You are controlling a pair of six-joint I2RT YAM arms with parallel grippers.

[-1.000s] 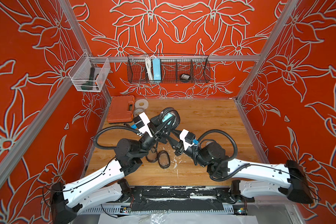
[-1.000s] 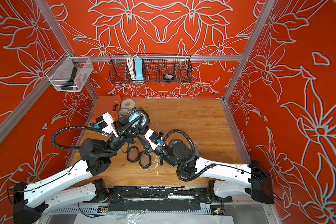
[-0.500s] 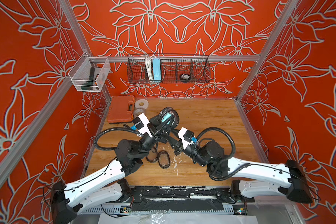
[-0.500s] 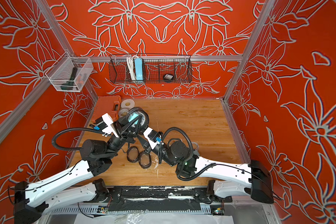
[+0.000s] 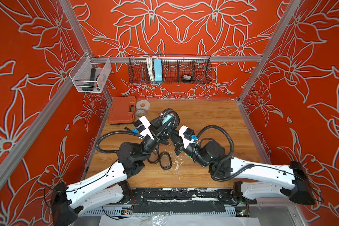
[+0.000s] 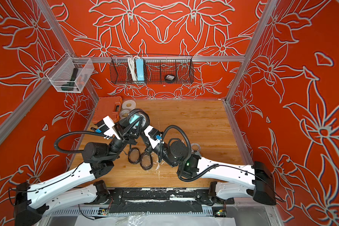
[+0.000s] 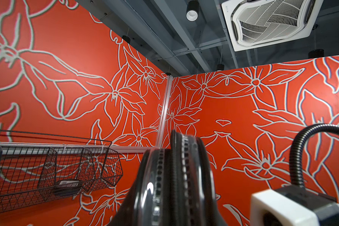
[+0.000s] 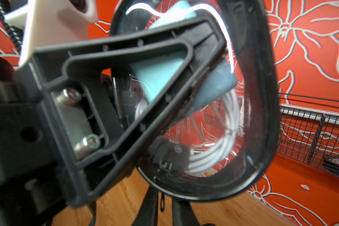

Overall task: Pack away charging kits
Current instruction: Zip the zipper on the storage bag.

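Observation:
A black-rimmed clear oval case (image 5: pixel 174 117) (image 6: pixel 143 117) is held up above the table, with my left gripper (image 5: pixel 167 123) shut on its two half-open shells (image 7: pixel 176 176). Inside lies one charging kit: a teal cube adapter (image 8: pixel 159 72) and a coiled white cable (image 8: pixel 219 148). One left finger (image 8: pixel 125 88) crosses the case's clear face. My right gripper (image 8: pixel 165 193) sits at the case's lower rim (image 8: pixel 204 197). Its jaws stand a narrow gap apart, with the small zipper pull (image 8: pixel 161 201) hanging between them. Another coiled white cable (image 6: pixel 196 146) lies beside my right arm.
Two empty oval cases (image 5: pixel 165 160) (image 5: pixel 153 156) lie on the wooden table under my wrists. An orange tool case (image 5: pixel 122 109) and tape rolls (image 5: pixel 143 104) sit back left. A wire basket (image 5: pixel 202 71) with a blue power strip (image 5: pixel 157 69) and a clear bin (image 5: pixel 90 78) hang on the walls.
My right gripper has edged left toward the held case and its jaws have narrowed around the zipper pull. The left arm and the case have shifted slightly.

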